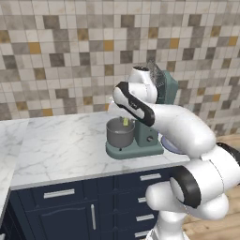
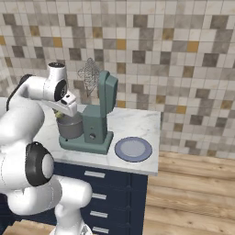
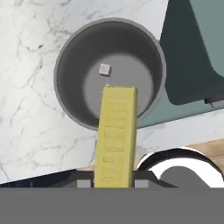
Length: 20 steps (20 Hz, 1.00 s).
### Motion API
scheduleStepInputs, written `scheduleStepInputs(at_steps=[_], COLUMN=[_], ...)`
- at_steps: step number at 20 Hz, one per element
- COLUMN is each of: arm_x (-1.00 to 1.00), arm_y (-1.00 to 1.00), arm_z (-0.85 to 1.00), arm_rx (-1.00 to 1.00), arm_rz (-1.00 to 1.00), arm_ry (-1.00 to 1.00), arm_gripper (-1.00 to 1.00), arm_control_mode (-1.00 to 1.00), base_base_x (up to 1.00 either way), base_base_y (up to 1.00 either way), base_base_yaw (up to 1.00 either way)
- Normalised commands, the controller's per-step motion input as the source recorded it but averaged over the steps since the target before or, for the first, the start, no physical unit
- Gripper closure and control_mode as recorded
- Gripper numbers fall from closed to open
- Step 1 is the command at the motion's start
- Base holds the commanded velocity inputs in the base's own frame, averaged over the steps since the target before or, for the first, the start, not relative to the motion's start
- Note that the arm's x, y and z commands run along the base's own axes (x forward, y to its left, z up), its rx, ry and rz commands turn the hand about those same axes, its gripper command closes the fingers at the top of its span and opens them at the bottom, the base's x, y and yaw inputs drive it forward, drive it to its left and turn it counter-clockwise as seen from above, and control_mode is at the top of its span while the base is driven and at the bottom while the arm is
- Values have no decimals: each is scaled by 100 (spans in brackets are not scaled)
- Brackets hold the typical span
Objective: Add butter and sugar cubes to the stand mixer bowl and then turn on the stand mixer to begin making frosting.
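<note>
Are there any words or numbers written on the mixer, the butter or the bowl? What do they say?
No readable words, numbers or signs.
The butter held in the gripper has faint square marks along it, no letters.
The stand mixer is plain teal, with no brand showing.
The stand mixer bowl is plain grey, with two sugar cubes inside, unmarked.
The plate is blank too.

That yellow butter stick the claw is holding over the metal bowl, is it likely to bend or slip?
The butter juts straight out from the gripper without sagging, so it probably handles as stiff. It is pinched only at one end, so it might pivot or slide. Released above the stand mixer bowl, its flat sides suggest it would land and lie still rather than roll.
</note>
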Motion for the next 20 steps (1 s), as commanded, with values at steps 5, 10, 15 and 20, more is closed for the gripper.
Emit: scheduleStepInputs(at_steps=[5,10,15,20], arm_x=[64,48,9,1], arm_y=[15,4,0,-1], arm_z=[-52,-43,-25,-30], arm_rx=[-7,-5,-3,-1], arm_rz=[0,0,0,0], arm_ry=[3,1,0,0], arm_gripper=[100,100,100,100], arm_control_mode=[-100,-100,-100,-100], base_base_x=[0,0,0,0], base_base_y=[0,0,0,0], base_base_yaw=[0,0,0,0])
